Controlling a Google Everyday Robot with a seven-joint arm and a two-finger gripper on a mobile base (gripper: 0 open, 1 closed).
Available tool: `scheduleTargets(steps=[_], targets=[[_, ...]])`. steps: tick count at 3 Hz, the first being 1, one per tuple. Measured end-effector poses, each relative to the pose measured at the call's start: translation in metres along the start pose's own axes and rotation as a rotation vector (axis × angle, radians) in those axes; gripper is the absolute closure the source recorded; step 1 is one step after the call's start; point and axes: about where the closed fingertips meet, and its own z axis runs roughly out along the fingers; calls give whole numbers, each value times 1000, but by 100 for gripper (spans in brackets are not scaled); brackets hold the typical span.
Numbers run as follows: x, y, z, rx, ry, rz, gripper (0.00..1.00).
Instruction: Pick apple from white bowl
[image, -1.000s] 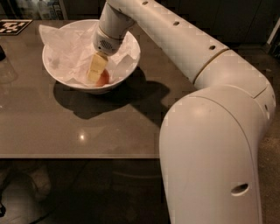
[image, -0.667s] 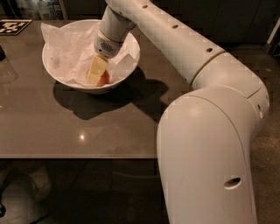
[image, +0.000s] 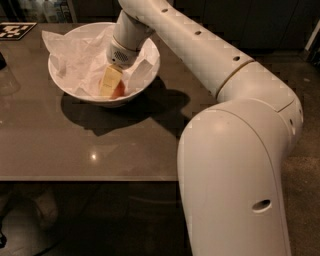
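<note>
Gripper (image: 112, 86) is down inside the white bowl (image: 56, 76), upper left of frame, tilted in from the upper right; apple (image: 119, 90) sits at the bowl's lower middle on crumpled tissue paper (image: 75, 55), touching the gripper's right edge (only a red sliver shows); whether it's clamped on the apple or not, cannot tell; bowl stands on the grey table (image: 100, 150); arm (image: 200, 45) crosses the frame's right half.

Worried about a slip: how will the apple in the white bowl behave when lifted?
The apple looks smooth and round, so it may slip or roll. The crumpled tissue under it probably gives, letting it shift. The hand is inside the white bowl, at the apple.
</note>
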Motion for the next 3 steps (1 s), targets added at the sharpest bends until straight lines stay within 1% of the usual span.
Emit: scheduleTargets(steps=[1,2,3], targets=[[0,0,0,0,0,0,19],[0,0,0,0,0,0,41],[0,0,0,0,0,0,66]])
